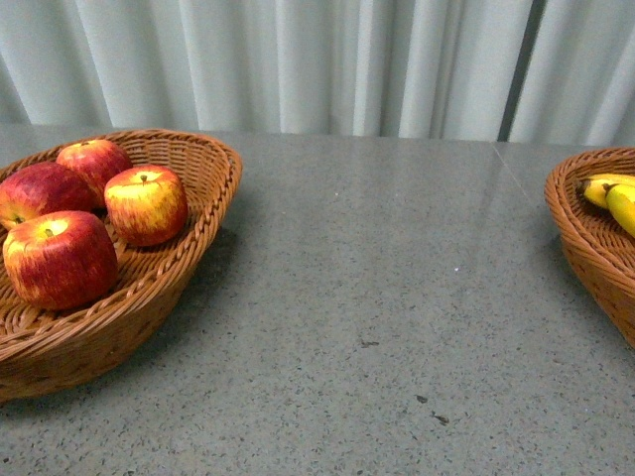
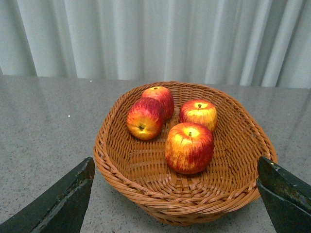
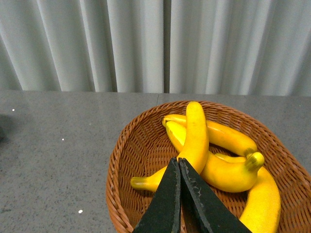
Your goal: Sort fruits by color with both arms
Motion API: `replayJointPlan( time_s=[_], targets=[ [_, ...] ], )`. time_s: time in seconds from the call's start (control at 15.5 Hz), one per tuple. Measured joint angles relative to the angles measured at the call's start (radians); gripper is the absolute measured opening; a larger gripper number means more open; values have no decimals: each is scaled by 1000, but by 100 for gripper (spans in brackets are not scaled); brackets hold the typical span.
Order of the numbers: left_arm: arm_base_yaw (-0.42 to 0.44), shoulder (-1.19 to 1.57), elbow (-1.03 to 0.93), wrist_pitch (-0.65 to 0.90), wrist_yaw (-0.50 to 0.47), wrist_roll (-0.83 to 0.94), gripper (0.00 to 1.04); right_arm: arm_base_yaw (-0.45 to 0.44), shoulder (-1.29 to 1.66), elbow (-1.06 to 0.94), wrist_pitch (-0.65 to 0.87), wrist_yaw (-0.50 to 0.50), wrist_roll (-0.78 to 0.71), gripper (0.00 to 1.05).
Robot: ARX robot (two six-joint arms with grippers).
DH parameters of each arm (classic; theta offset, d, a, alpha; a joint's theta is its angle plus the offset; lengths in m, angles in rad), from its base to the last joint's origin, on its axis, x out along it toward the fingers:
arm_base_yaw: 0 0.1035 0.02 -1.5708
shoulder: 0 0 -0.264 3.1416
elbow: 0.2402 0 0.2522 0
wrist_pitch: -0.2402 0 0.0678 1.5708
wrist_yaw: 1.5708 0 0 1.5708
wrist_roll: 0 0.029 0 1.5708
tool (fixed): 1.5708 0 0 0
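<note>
Four glossy red apples with yellow-streaked tops [image 2: 189,148] sit together in the brown woven wicker basket [image 2: 121,170] on the left of the grey speckled desk [image 1: 377,297]; three stand stem up, one lies tipped on its side [image 2: 145,119], touching the rear apple [image 2: 161,97]; over on the right, long curved bright yellow bananas with brownish tips [image 3: 197,138] lie heaped and crossing in a second brown wicker basket [image 3: 124,160]; one banana [image 3: 228,172] rests beneath the longest; the two baskets stand well apart.
</note>
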Motion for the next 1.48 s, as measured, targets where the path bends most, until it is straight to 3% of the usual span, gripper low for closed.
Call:
replayJointPlan(
  time_s=[0.65, 0.77, 1.23, 1.29, 1.42, 1.48],
  targets=[
    [0, 0, 0, 0, 0, 0, 98, 0, -152, -79, -69, 0, 0, 2],
    [0, 0, 0, 0, -1, 0, 98, 0, -306, -103, -234, 2, 1, 2],
    [0, 0, 0, 0, 0, 0, 98, 0, -335, -103, -221, 0, 0, 2],
    [0, 0, 0, 0, 0, 0, 98, 0, -335, -103, -221, 0, 0, 7],
    [0, 0, 0, 0, 0, 0, 98, 0, -335, -103, -221, 0, 0, 80],
    [0, 0, 0, 0, 0, 0, 98, 0, -335, -103, -221, 0, 0, 97]
  ],
)
